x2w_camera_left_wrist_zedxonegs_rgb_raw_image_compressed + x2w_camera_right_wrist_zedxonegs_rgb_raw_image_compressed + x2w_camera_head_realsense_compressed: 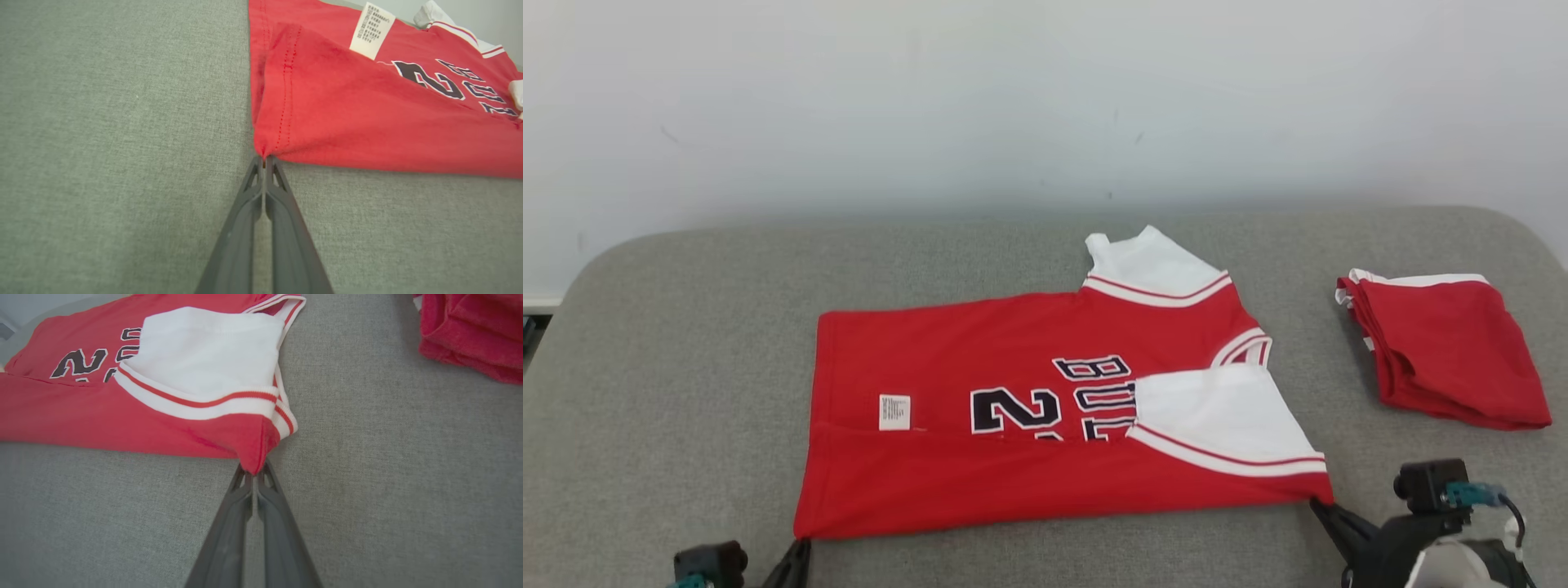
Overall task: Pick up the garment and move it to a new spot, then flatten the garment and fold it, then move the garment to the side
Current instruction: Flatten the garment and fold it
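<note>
Garment point(1013, 482), a red jersey, lies flat near the front edge of the grey padded surface point(670, 367). Left gripper point(264, 160) is clamped on its front-left corner, right gripper point(254, 471) on its front-right corner. Folding looks underway; next, both must pull evenly toward the front edge.
</note>
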{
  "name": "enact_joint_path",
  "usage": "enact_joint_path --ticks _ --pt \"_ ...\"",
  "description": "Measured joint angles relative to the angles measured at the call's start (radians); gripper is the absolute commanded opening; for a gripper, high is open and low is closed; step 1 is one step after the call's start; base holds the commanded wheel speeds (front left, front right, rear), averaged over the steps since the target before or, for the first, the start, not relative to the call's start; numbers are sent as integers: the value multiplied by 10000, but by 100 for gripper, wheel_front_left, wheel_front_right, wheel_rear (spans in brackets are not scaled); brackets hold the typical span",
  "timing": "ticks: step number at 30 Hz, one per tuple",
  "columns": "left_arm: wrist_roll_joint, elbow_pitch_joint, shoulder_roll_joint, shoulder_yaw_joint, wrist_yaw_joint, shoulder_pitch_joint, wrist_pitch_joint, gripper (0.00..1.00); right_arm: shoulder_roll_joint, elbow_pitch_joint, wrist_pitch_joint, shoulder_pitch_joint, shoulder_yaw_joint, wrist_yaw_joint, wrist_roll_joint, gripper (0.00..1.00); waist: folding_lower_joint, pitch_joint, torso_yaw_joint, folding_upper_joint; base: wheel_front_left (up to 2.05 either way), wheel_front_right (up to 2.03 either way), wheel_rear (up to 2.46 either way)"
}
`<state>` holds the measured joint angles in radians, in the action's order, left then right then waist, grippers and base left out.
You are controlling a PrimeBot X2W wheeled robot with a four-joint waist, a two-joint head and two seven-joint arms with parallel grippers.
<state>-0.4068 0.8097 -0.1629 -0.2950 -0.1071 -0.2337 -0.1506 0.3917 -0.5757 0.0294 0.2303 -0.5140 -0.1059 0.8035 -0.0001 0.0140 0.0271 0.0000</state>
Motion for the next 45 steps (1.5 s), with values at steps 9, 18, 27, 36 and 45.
enact_joint_path --ticks 9,18,27,36,45 --pt "-2 -512 -90 -31 31 1014 2 0 282 769 -123 -1228 73 52 161 0 0 488 16 0 0 0 0" --pt "-48 -1338 -286 2 366 1903 245 0 587 1645 -102 -2144 255 456 414 0 0 657 6 0 0 0 0" --pt "-115 -1747 -253 -27 462 2114 731 0 631 2019 433 -2540 174 828 593 0 0 631 3 -1 0 0 0" --pt "-347 -2098 -226 84 662 2307 1193 100 690 2418 780 -2658 215 1129 736 100 1 574 46 0 0 0 0" --pt "-696 -3204 -428 497 761 2701 1235 100 970 3609 752 -2875 725 1145 1208 100 0 567 52 0 0 0 0"
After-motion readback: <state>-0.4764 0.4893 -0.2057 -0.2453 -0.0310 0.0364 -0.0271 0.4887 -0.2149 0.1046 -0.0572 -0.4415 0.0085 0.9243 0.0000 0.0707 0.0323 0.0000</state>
